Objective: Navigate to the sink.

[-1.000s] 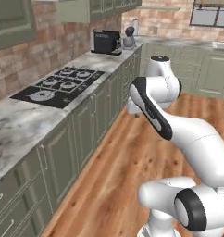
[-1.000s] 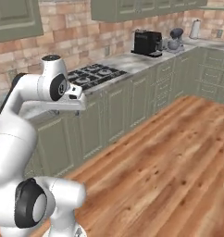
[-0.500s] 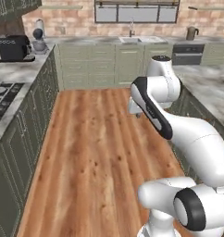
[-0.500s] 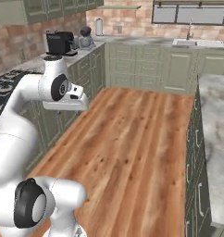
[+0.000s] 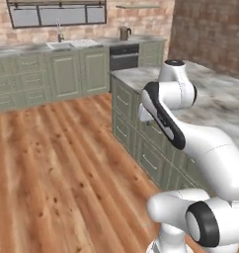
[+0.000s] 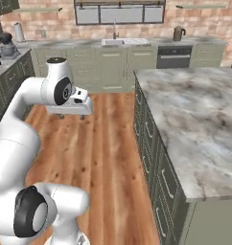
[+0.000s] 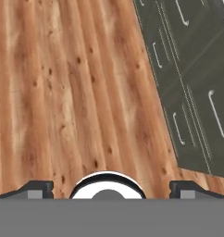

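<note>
Far off along the back wall, the sink [image 6: 121, 42] sits in the counter under the window [image 6: 119, 13], its basin too distant to see inside. Rightward a kettle [image 6: 178, 33], then the island [image 6: 194, 119]. The gripper [image 7: 109, 189] hangs released over floorboards [image 7: 63, 92].

My arm [image 5: 190, 138] is glossy white with rounded links, black bands at its joints, and a bulbous white base [image 6: 60, 206].
</note>
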{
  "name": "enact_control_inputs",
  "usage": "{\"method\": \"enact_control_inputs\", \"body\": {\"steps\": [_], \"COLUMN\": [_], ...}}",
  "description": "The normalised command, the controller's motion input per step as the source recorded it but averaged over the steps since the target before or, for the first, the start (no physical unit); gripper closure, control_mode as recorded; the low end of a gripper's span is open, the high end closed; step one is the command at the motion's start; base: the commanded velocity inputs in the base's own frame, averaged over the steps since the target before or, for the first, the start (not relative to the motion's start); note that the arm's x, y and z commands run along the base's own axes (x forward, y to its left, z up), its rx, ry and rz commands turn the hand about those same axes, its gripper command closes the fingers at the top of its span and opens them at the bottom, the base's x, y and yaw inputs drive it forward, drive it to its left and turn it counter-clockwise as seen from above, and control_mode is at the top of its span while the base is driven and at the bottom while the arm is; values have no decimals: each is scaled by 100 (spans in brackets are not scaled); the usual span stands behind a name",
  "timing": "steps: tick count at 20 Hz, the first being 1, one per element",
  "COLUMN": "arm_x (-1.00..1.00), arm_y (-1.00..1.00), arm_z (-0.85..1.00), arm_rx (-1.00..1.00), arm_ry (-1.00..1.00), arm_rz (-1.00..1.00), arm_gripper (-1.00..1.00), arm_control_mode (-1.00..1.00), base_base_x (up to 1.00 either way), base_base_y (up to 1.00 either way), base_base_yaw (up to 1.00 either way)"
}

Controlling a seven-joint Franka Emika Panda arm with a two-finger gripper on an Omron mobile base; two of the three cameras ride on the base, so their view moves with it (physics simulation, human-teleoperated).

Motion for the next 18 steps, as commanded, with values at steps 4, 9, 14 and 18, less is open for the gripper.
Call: {"method": "enact_control_inputs", "body": {"steps": [4,9,14,18], "arm_x": [0,0,0,0], "arm_y": [0,0,0,0], "arm_z": [0,0,0,0], "arm_rx": [0,0,0,0], "arm_ry": [0,0,0,0], "arm_rz": [0,0,0,0], "arm_gripper": [-100,-100,-100,-100], "arm_control_mode": [100,100,100,100], "base_base_x": [65,78,96,100], "base_base_y": [26,33,35,35], "base_base_yaw": [-46,-26,-8,2]}}
